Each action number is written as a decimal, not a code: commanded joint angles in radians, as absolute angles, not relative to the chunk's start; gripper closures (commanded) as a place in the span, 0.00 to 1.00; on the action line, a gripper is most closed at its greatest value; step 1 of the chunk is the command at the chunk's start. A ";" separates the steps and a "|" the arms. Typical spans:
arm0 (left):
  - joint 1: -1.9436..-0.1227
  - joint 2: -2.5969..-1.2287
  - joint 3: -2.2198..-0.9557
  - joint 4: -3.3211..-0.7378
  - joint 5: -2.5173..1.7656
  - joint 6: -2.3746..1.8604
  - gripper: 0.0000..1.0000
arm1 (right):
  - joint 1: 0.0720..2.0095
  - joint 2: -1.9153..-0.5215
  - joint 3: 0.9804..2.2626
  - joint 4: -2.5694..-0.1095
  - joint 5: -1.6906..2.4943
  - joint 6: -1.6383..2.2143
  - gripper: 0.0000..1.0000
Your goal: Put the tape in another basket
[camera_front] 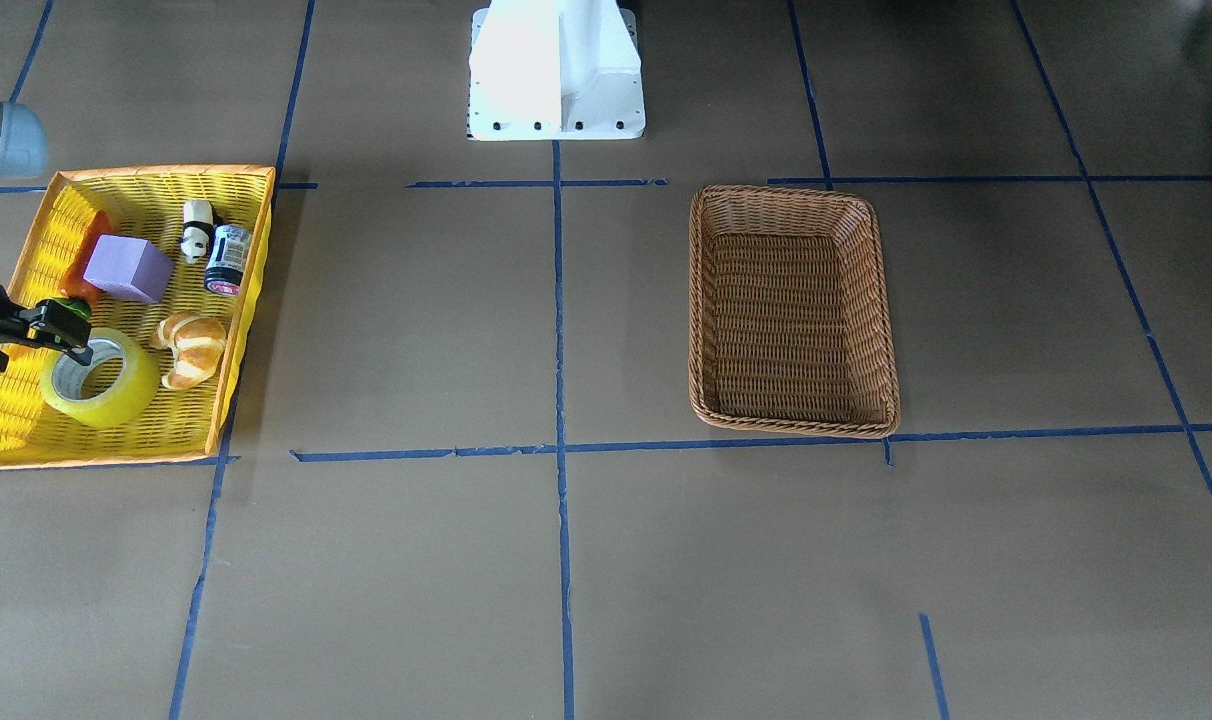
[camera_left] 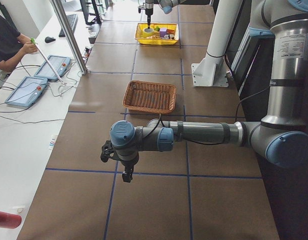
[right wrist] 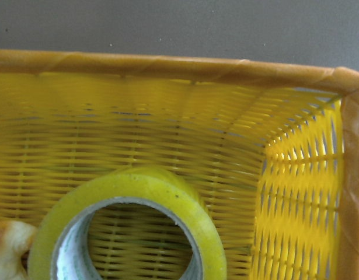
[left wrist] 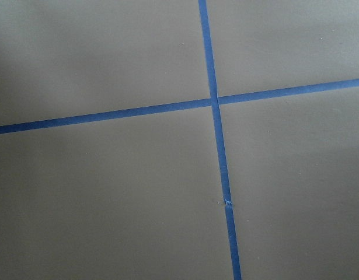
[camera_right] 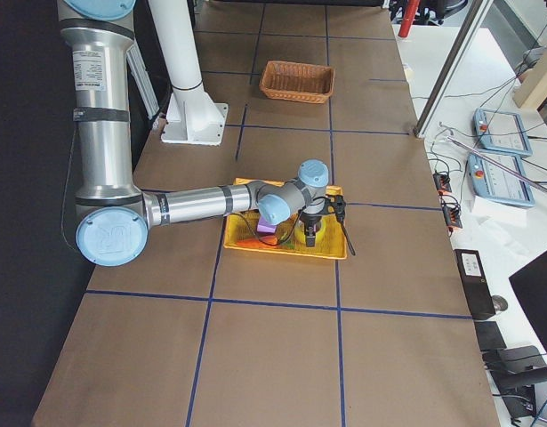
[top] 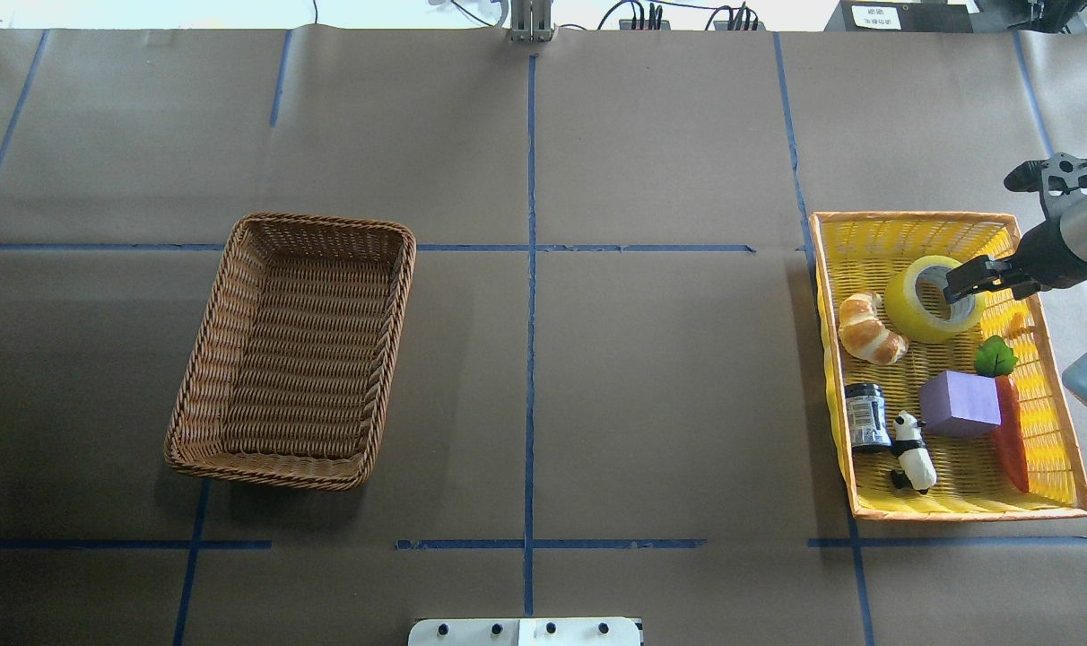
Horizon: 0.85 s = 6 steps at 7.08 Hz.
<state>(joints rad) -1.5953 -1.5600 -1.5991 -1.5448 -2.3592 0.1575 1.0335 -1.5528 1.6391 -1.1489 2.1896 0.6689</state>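
Brown paper covers the table (top: 597,386), cut into big squares by blue grid lines (top: 531,269). A white pedestal base (camera_front: 556,70) sits mid-table at the robot's edge. The side views show white desks on the operators' side, with teach pendants (camera_left: 48,67) and a seated person in a dark shirt (camera_left: 6,40).

Going left to right across the table, the left arm shows only in the exterior left view. It is stretched high over bare paper at the table's left end, and the left gripper (camera_left: 126,176) points down, well apart from both baskets. I cannot tell from that view whether its jaws are apart or together. Its wrist camera shows only paper and two crossing blue lines.

The wicker basket (top: 328,222) is brown with a braided rim and sits left of the centre line.

The yellow basket (top: 956,514), orange-rimmed, sits at the far right. It holds a croissant (top: 869,327) by its left wall. The tape (top: 907,305) is just beside the croissant, lying flat with the hole up and the grey-white core showing. Nearer the robot are a dark can (top: 866,417), a panda figure (top: 913,453), a purple block (top: 960,404) and a toy carrot (top: 1010,431).

The right gripper (top: 956,285) comes in from the right edge and sits over the tape's right-hand rim. Its jaws are apart: in the front-facing view one finger is outside the ring and the other is over the core. It is not clamped on the tape, and I cannot tell if it touches. The right wrist view looks down on the tape ring and a corner of the yellow basket.
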 commanded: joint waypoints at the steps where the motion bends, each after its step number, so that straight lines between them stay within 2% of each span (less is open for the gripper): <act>1: -1.595 -1.560 -1.594 -1.546 -2.359 0.161 0.00 | 1.008 -1.530 1.609 -1.147 2.187 0.669 0.00; 3: -1.595 -1.559 -1.592 -1.546 -2.361 0.161 0.00 | 1.008 -1.502 1.563 -1.146 2.189 0.669 0.00; 4: -1.595 -1.559 -1.591 -1.546 -2.361 0.161 0.00 | 1.008 -1.502 1.563 -1.147 2.189 0.670 0.05; 5: -1.595 -1.559 -1.592 -1.546 -2.361 0.161 0.00 | 1.011 -1.502 1.577 -1.146 2.191 0.669 0.48; 6: -1.595 -1.559 -1.594 -1.546 -2.361 0.161 0.00 | 1.014 -1.508 1.583 -1.146 2.194 0.660 0.82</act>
<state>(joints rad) -1.5953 -1.5586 -1.5926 -1.5462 -2.3608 0.1610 1.0108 -1.5041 1.5748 -1.1463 2.1907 0.6669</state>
